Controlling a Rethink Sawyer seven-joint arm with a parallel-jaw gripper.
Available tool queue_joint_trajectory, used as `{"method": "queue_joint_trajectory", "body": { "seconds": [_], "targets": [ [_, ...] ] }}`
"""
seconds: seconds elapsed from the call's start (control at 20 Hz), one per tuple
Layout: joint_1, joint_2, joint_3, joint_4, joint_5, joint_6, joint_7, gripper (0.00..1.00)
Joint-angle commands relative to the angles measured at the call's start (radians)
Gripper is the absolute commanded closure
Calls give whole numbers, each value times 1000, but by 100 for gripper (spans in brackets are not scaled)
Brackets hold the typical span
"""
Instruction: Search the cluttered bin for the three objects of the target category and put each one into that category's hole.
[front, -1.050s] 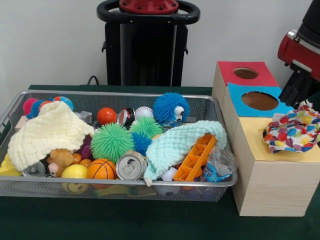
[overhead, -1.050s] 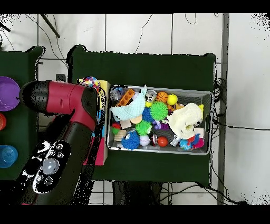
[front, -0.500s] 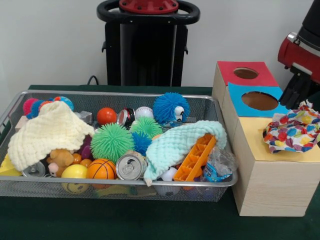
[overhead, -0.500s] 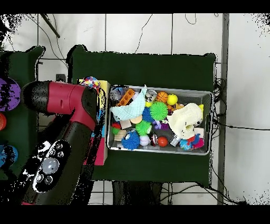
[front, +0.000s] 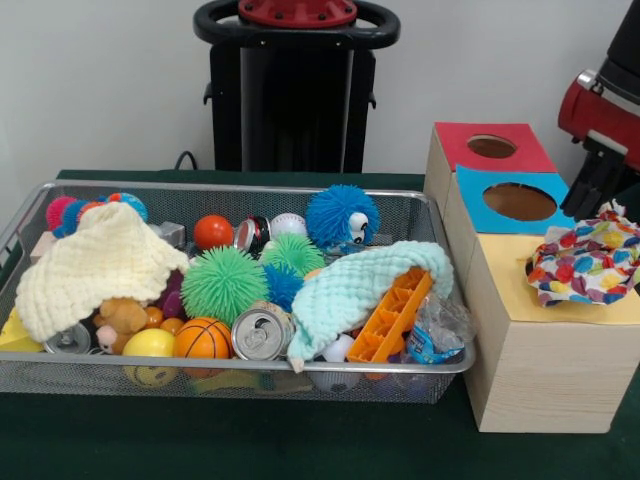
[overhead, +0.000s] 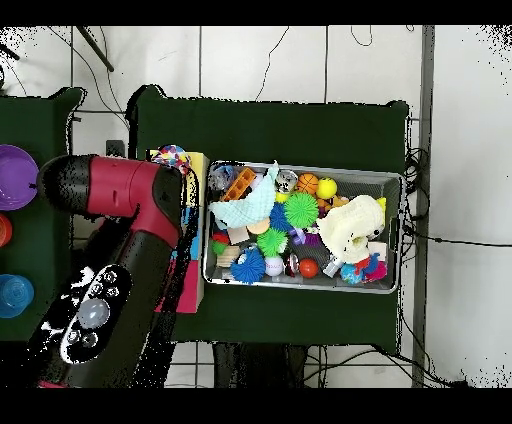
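Note:
A multicoloured patchwork cloth (front: 585, 262) lies crumpled on the yellow top of the nearest wooden box (front: 540, 360); the overhead view shows the cloth (overhead: 172, 156) at the arm's edge. My gripper (front: 587, 192) hangs just behind and above this cloth, apart from it, closed and empty. In the wire bin (front: 40, 205) a cream knitted cloth (front: 95, 262) lies at the left. A mint knitted cloth (front: 355, 285) lies against an orange plastic piece (front: 392, 318) at the right.
The blue-topped box (front: 478, 200) and red-topped box (front: 455, 145) each show an open round hole. The bin also holds spiky balls (front: 222, 283), a drink can (front: 260, 335), a small basketball (front: 202, 338) and other toys. In the overhead view the red arm (overhead: 130, 200) covers the boxes.
The arm has dipped slightly in the front view. The patchwork cloth and the bin's contents have stayed put.

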Motion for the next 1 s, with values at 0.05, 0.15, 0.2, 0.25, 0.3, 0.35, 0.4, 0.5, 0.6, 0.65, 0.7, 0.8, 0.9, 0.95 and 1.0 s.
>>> {"method": "queue_joint_trajectory", "body": {
  "seconds": [0.05,0.15,0.2,0.25,0.3,0.35,0.4,0.5,0.6,0.65,0.7,0.8,0.9,0.95,1.0],
  "targets": [
    [-2,50,72,47,19,-51,287,100],
    [-1,53,70,42,19,-46,291,100],
    [0,53,69,41,20,-44,293,100],
    [0,54,69,39,22,-43,294,100],
    [0,55,69,39,23,-45,295,100],
    [0,57,69,39,24,-48,296,100],
    [0,59,69,39,25,-56,296,100],
    [-1,63,72,42,28,-76,294,100],
    [-2,65,74,46,30,-93,291,100],
    [-2,65,75,47,31,-97,291,100],
    [-2,66,77,52,32,-111,289,100],
    [-4,67,78,54,33,-118,285,100],
    [-3,67,77,56,33,-124,284,100],
    [-3,68,76,56,33,-126,284,100],
    [-3,70,74,55,33,-128,285,100]
  ]
}}
